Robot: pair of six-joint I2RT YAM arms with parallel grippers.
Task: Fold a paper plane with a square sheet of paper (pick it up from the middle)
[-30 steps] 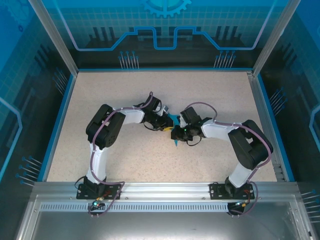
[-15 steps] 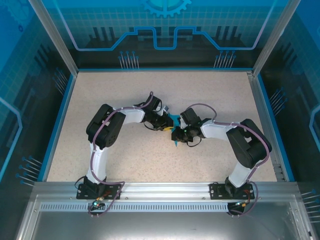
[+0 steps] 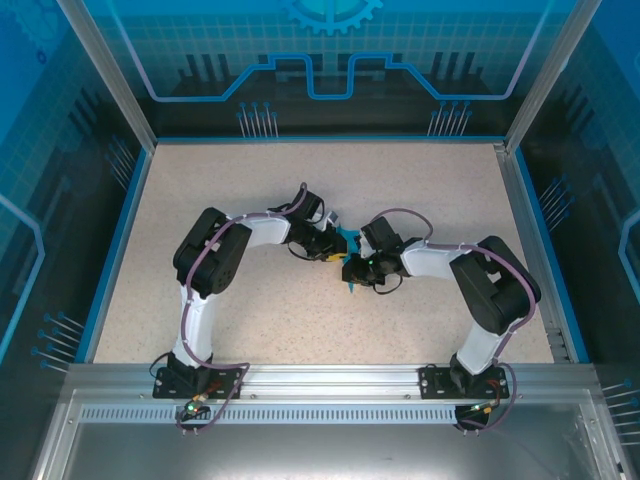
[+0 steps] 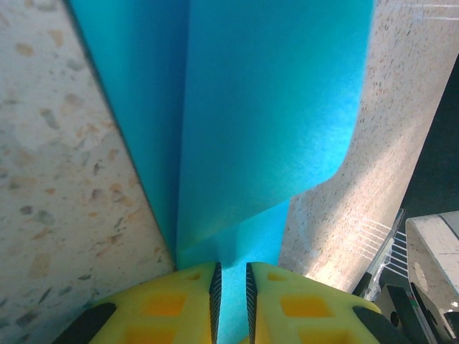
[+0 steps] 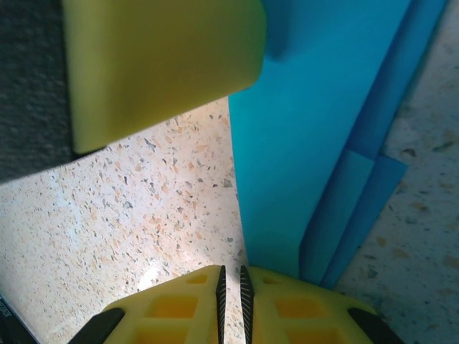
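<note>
Your left claw [image 4: 231,301] is down to a slit, pinching the folded sheet of paper [image 4: 265,129] mid-table [image 4: 64,179], where both arms meet. Your right claw [image 5: 231,294] is just as narrow; the sheet's edge reaches its slit, but I can't confirm a pinch. Right wrist view gives stepped layers, left wrist a long crease and rounded curl. Matte turquoise on speckled stone-look table

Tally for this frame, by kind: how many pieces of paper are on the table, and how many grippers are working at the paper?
folded turquoise paper: 1
grippers with yellow fingers: 2 (left gripper, right gripper)
Total: 3
</note>
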